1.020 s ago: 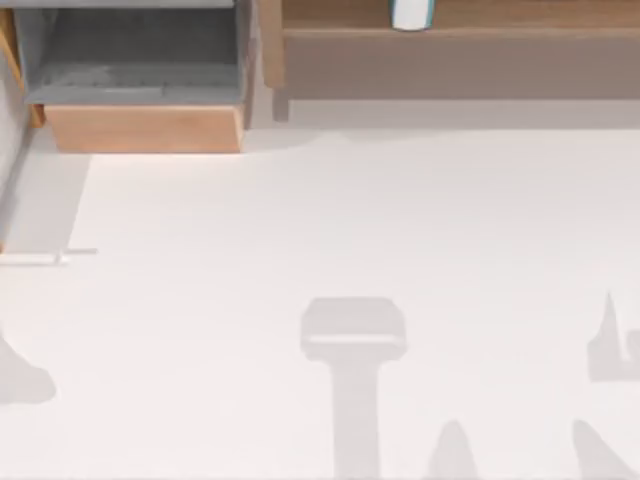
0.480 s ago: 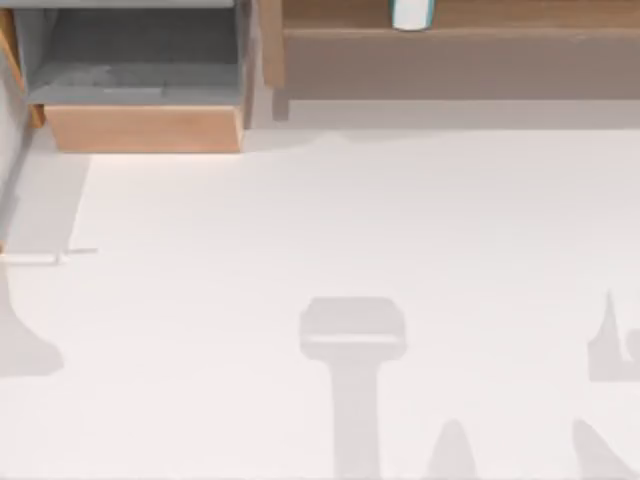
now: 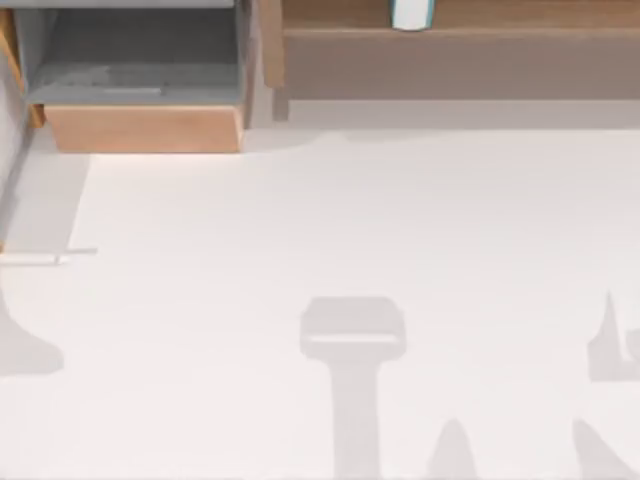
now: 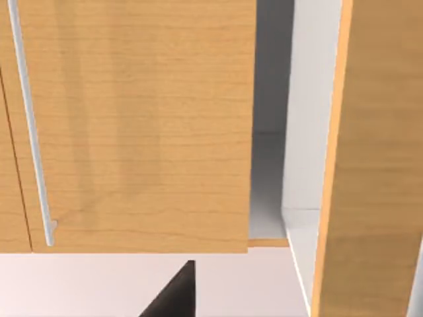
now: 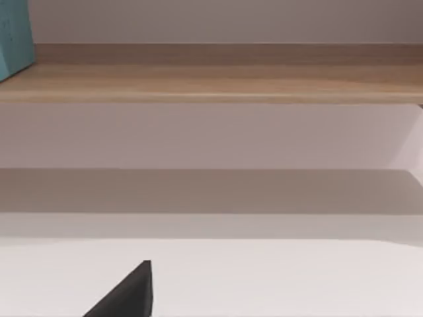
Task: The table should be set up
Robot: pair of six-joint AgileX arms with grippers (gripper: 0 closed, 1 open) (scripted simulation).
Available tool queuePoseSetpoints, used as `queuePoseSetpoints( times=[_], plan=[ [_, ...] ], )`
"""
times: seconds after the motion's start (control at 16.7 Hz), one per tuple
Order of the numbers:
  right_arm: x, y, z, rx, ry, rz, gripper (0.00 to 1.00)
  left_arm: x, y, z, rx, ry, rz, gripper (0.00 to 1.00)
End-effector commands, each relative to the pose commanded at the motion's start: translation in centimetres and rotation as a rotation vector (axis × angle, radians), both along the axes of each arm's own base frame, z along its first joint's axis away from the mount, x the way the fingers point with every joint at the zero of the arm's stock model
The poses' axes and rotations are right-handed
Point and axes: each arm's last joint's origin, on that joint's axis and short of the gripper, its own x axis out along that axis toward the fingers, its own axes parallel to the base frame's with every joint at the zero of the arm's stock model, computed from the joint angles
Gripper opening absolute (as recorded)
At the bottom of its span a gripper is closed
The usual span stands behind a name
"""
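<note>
Table (image 3: 330, 220) spreads off-white across the top view, bare except for shadows, so setting up looks barely begun. At its far left sits a grey-lined box (image 3: 140, 90) with a wooden front, probably storage. The left wrist view faces a wooden door (image 4: 132, 119) with a metal handle (image 4: 30, 132). Rightward, a shelf (image 3: 460, 45) carries a white-and-teal item (image 3: 411, 14). Finger states: cannot tell. No writing is legible.

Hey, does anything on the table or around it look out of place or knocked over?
Nothing stands out. The table looks clean, with no spill or damage. The box sits square at its far left, the shelf runs straight along the back, and a teal-and-white item stands on the shelf.
</note>
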Motion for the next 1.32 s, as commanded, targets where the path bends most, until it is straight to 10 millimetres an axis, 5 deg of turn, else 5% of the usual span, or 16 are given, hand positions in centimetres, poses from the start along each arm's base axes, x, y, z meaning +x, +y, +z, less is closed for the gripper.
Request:
queuePoseSetpoints(
  times=[0.48,1.08,1.32],
  plan=[
    [0.0,0.0,0.0,0.000,0.000,0.000,1.00,0.0,0.0,0.0,0.000,0.000,0.000,0.02],
    [0.0,0.0,0.0,0.000,0.000,0.000,1.00,0.0,0.0,-0.4,-0.018,0.017,-0.001,0.00],
    [0.0,0.0,0.0,0.000,0.000,0.000,1.00,2.6,0.1,-0.2,-0.019,0.008,-0.001,0.00]
  ],
)
